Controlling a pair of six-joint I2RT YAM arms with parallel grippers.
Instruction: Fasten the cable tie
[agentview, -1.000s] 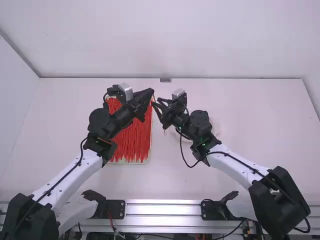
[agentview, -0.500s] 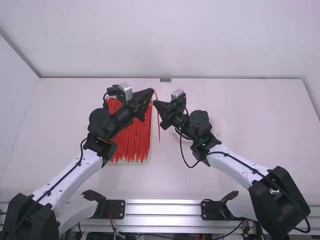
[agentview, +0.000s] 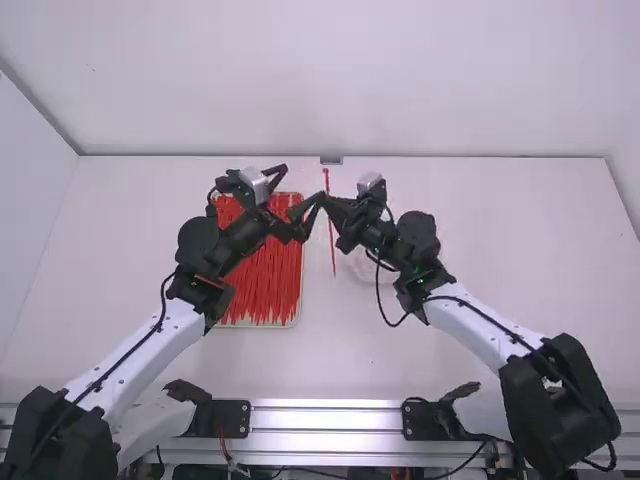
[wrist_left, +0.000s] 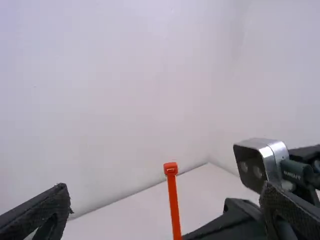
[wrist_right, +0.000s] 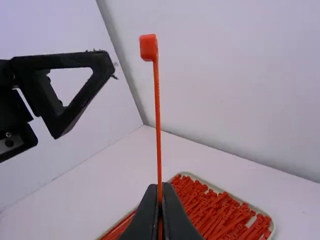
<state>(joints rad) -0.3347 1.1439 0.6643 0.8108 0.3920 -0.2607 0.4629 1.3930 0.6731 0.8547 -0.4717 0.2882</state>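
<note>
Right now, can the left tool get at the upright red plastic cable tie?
Probably yes: the left tool stands open beside the red plastic cable tie, nothing between; the right tool clamps it away from its head.

The left claw is spread wide, with one black finger low at one side and the other, rough-textured finger low at the opposite side. Between them an orange cable tie stands upright, touching neither finger. Its square head is at the top and its thin strap runs straight down out of the picture. Just beside the strap's lower part is the black body of the right claw, with a silver camera housing above it. Behind the tie, the white table meets plain white walls at a corner.
</note>
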